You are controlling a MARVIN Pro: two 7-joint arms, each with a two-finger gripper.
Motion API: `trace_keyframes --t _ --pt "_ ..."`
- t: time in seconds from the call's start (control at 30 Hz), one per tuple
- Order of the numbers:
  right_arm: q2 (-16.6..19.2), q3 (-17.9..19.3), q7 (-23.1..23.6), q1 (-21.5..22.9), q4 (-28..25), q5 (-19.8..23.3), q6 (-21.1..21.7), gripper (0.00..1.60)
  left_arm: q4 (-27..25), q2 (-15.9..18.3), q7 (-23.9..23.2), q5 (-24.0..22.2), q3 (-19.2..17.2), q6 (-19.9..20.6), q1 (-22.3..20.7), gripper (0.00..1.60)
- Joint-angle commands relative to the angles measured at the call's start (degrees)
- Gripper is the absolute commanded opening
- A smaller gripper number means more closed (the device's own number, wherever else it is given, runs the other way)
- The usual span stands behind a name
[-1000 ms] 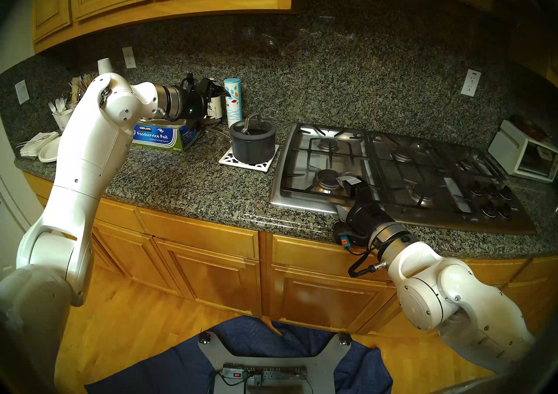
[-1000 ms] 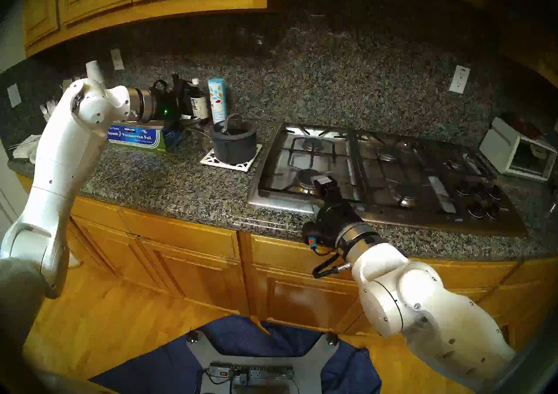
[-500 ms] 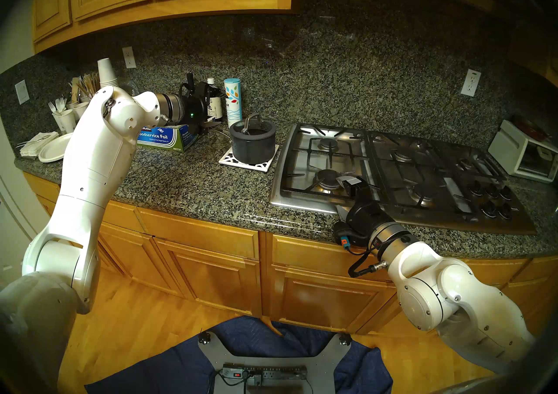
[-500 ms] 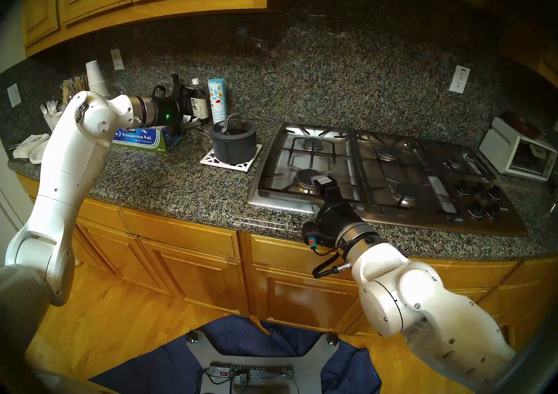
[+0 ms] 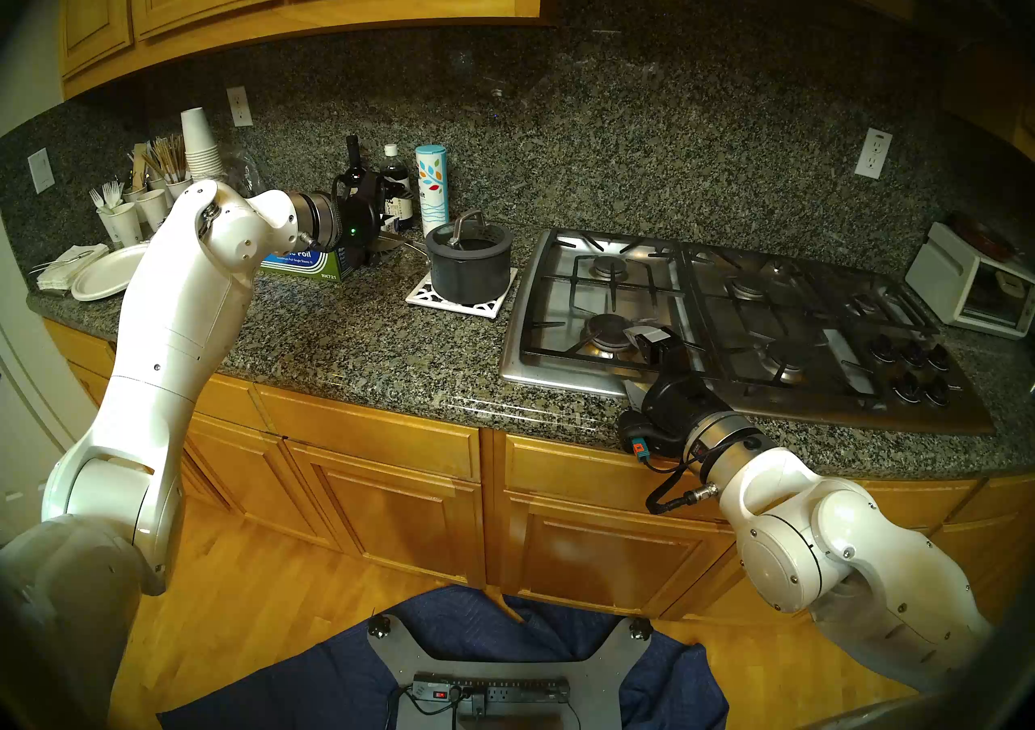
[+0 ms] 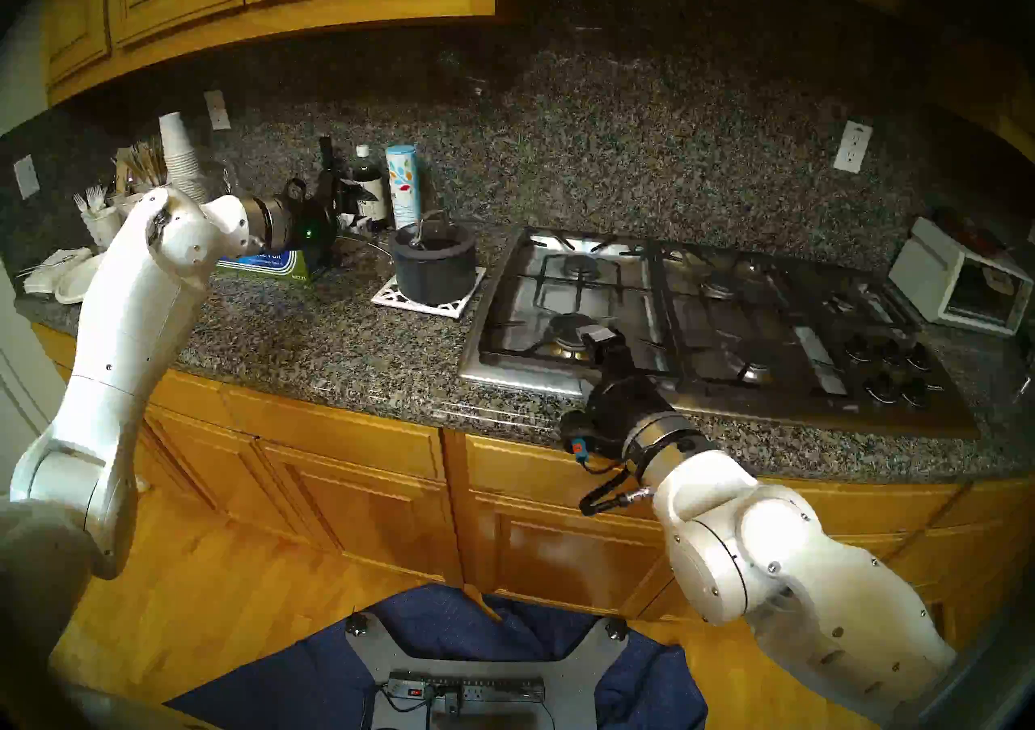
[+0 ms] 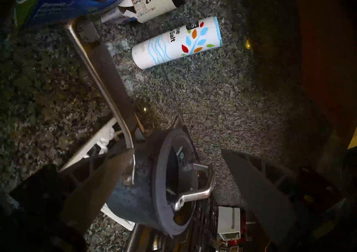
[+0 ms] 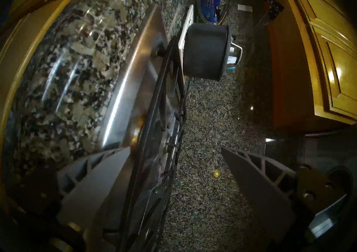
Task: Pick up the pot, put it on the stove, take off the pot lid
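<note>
The pot (image 5: 469,269) sits on a white mat (image 5: 448,302) on the counter (image 5: 358,337), just left of the stove (image 5: 728,320), with the pot lid (image 5: 467,239) on top. Its long silver handle (image 5: 409,245) sticks out to the left, straight toward the left hand (image 5: 392,239), which is spread wide, holds nothing, and has come down a little. The right hand (image 5: 649,339), open and empty too, waits over the stove's near edge.

The blue-and-green cardboard foil box (image 5: 313,264) left of the pot reads "Foil" and "RK721", the white cylindrical canister (image 7: 176,42) with coloured leaves reads "Salt", and the dark bottle's white label (image 7: 152,0) bears Japanese characters.
</note>
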Motion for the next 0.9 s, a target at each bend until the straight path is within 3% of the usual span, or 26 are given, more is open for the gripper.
trace_keyframes --t 0.0,0.87 --pt "0.0 0.8 -1.0 0.7 -1.4 -0.3 -0.1 1.60 0.0 -0.6 -3.2 0.1 -1.4 -0.3 -1.1 1.60" --pt "0.0 0.7 -0.9 0.8 -1.4 -0.3 -0.1 1.60 5.4 -3.1 -8.2 3.1 -1.4 -0.6 -2.6 1.60"
